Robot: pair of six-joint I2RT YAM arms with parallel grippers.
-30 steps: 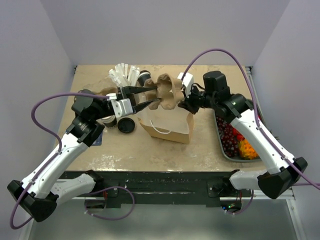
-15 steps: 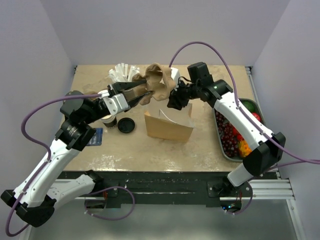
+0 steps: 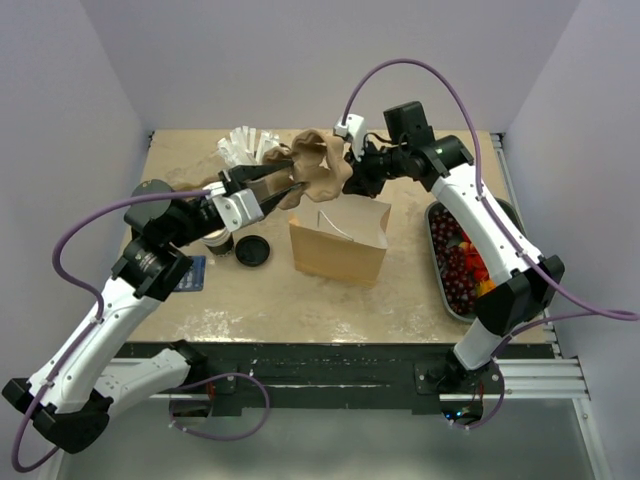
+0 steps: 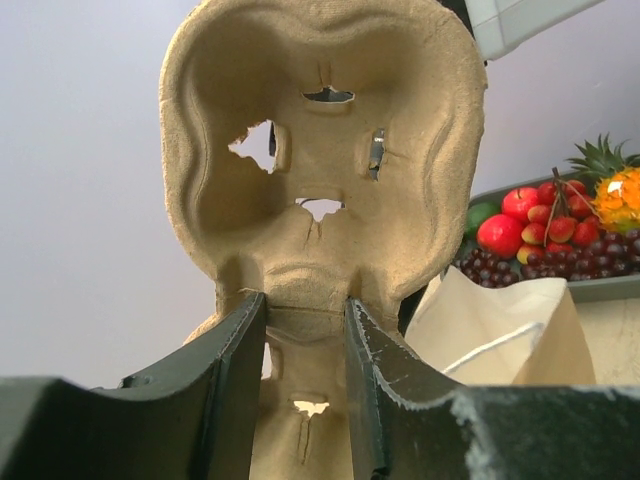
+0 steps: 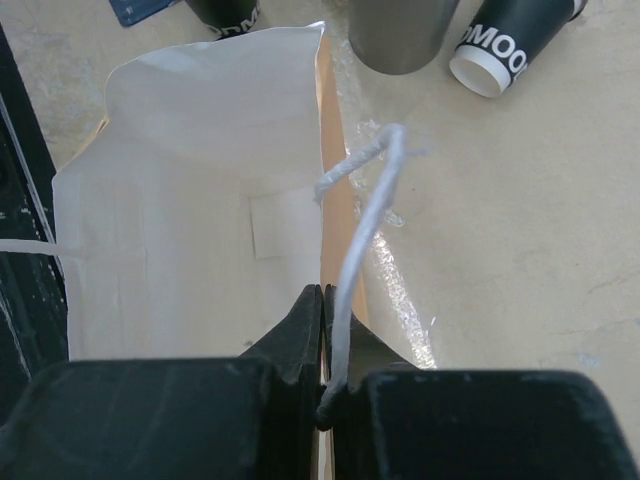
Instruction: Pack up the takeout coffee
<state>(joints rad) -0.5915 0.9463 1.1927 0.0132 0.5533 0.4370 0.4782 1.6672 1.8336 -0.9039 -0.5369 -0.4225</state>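
Paper bag's rim pinched between right fingers [image 5: 290, 345]: visible wrist view only.

Two robot arms are showing: the left arm [image 3: 100, 320] and the right arm [image 3: 490, 230]. One brown paper bag [image 3: 335, 258] is standing. One cardboard cup holder [image 4: 320, 150] is being held up. Two dark paper cups with white letters are showing, one standing [image 5: 225, 10] and one lying [image 5: 510, 45]. One grey cup [image 5: 400, 35], one loose black lid [image 3: 252, 250], one blue card [image 3: 192, 272] and one fruit tray [image 4: 610, 288] are sitting around them.

white capitals "OMOO" showing on the side of a dark paper cup [image 5: 512, 42] lying on its side, the rest of the word being hidden
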